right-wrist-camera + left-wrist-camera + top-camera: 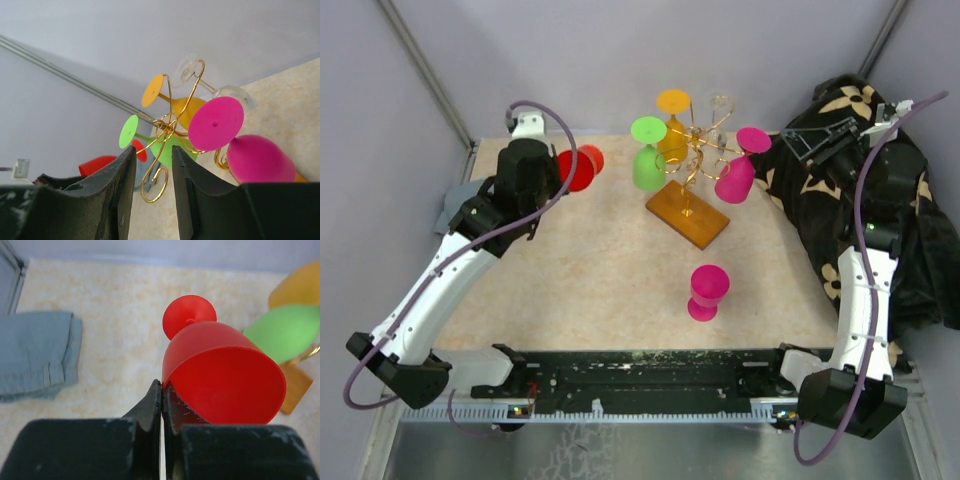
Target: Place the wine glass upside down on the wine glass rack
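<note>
The left gripper pinches the rim of the red plastic wine glass, holding it sideways, likely ready to invert onto the gold wire wine glass rack, while the right gripper hangs parted and empty.

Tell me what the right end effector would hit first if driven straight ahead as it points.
Most likely the wine glass rack: its gold scroll wire lies dead ahead of the right end effector, the green glass beside it. Depth is unclear.
</note>
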Controlling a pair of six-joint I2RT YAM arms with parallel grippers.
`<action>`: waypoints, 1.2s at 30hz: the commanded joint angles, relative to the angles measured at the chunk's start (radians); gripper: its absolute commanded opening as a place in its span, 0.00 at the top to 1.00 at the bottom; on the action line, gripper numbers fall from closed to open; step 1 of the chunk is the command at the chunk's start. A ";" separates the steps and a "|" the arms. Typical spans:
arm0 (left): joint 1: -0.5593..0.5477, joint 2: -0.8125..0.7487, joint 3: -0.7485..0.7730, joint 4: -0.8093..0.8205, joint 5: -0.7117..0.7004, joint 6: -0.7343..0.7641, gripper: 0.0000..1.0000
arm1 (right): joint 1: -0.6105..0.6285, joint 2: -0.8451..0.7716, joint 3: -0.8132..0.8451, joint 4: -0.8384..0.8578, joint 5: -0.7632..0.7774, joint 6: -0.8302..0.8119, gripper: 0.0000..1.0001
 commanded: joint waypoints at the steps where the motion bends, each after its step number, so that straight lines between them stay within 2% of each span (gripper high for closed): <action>1: -0.004 0.037 0.104 0.246 -0.075 0.097 1.00 | 0.011 -0.031 0.015 0.058 -0.015 0.013 0.65; 7: -0.004 0.023 0.143 0.544 0.006 0.185 1.00 | 0.018 -0.029 0.016 0.069 -0.021 0.016 0.66; 11: -0.004 0.030 0.195 0.649 0.112 0.189 1.00 | 0.020 -0.027 0.019 0.077 -0.025 0.015 0.67; 19: -0.001 0.016 0.207 0.780 0.544 0.038 1.00 | 0.025 -0.016 0.021 0.123 -0.048 0.030 0.67; 26: 0.049 0.097 0.297 0.832 1.005 -0.180 1.00 | 0.032 -0.003 0.005 0.209 -0.087 0.078 0.67; 29: 0.093 0.133 0.301 0.908 1.152 -0.318 1.00 | 0.033 0.002 -0.003 0.249 -0.105 0.100 0.67; 31: 0.148 0.159 0.275 1.015 1.260 -0.454 1.00 | 0.033 0.003 -0.005 0.266 -0.115 0.108 0.67; 33: 0.216 0.180 0.222 1.195 1.355 -0.639 1.00 | 0.035 0.007 -0.009 0.293 -0.129 0.124 0.67; 36: 0.293 0.205 0.132 1.477 1.418 -0.895 1.00 | 0.036 0.015 -0.025 0.370 -0.157 0.176 0.67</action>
